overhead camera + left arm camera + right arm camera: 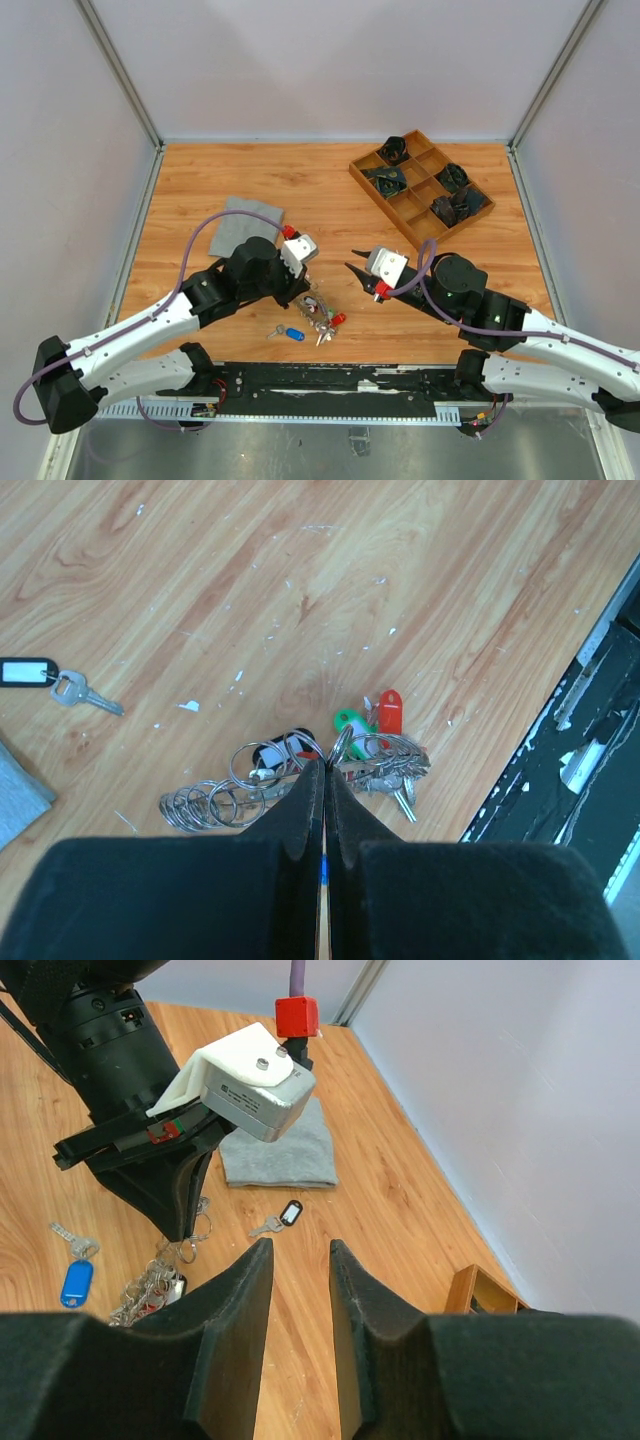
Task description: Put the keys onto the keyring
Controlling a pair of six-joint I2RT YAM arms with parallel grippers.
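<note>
Seen from above, the wooden table [200,180] carries one grey cloth [245,225] at the left, and two arms reach over it from the near edge. The left gripper [308,288] points down at the keyring [316,310], which lies near the front edge, at the middle. Its fingers are pressed together. In the left wrist view their tips meet right at the rings, but it is not possible to tell if a thin ring is caught between them.

Just left of the keyring lies one loose key with a blue tag [290,334]. The bunch itself shows two red tags, one green tag and one black tag. A chain of small rings [205,805] lies at its side.

The right gripper [358,275] is near the bunch on the other side, apart from it. Its fingers stand apart with nothing between them.

At the far right is one wooden tray [384,205] with several compartments. About five of them hold dark things, too small to name.

Both wrist views show a second loose key, with a black tag [290,1212], near the cloth. In the top view, the left arm covers this spot.
</note>
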